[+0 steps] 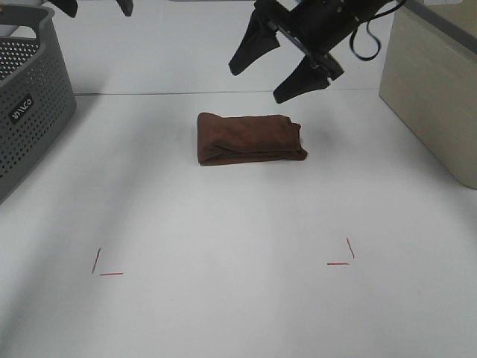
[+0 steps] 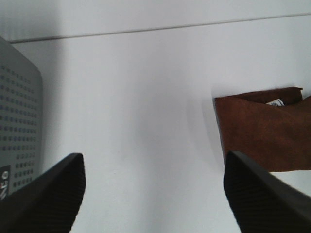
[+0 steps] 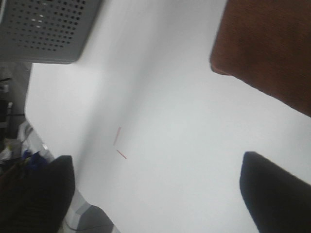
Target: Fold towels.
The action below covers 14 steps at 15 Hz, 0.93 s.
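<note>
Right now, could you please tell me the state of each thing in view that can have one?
towel: folded into a compact bundle, lying flat on the table, not held.
left gripper: open, empty, off to the towel's side.
right gripper: open, empty, raised above the table behind the towel.
grey basket: upright at the table's left edge; contents not visible.

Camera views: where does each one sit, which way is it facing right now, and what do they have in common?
Exterior high: mounted high off the arms, looking down the white table at the folded towel; the open right gripper hangs above it.
Left wrist: on the left arm, facing the table, the grey basket and one towel end with its white tag; both fingertips show, spread apart.
Right wrist: on the right arm, facing the table; both fingertips show.
Shared: all three show the towel and the basket.
</note>
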{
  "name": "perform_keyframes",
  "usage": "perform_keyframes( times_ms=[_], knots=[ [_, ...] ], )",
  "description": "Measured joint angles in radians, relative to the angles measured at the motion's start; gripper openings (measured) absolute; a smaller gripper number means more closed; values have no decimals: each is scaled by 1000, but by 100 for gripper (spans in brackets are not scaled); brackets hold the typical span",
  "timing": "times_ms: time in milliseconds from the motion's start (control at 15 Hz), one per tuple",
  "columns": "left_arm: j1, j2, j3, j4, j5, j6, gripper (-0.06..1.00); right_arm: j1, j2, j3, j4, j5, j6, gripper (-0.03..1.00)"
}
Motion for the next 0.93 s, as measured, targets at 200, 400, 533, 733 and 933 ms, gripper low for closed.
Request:
perform_keyframes(
  times_ms=[200,400,533,733,933],
  knots=[
    [0,-174,68,54,0,17,75,1,-184,36,-298,4,207,86],
    [0,-389,302,61,0,17,75,1,-381,185,-429,4,263,86],
    [0,-553,506,72,-1,17,75,1,-555,344,-505,5,281,86],
    [0,-814,828,99,1,17,75,1,-813,595,-569,6,283,86],
    [0,-1089,1105,98,2,17,75,1,-1087,842,-614,-23,288,86]
  ],
)
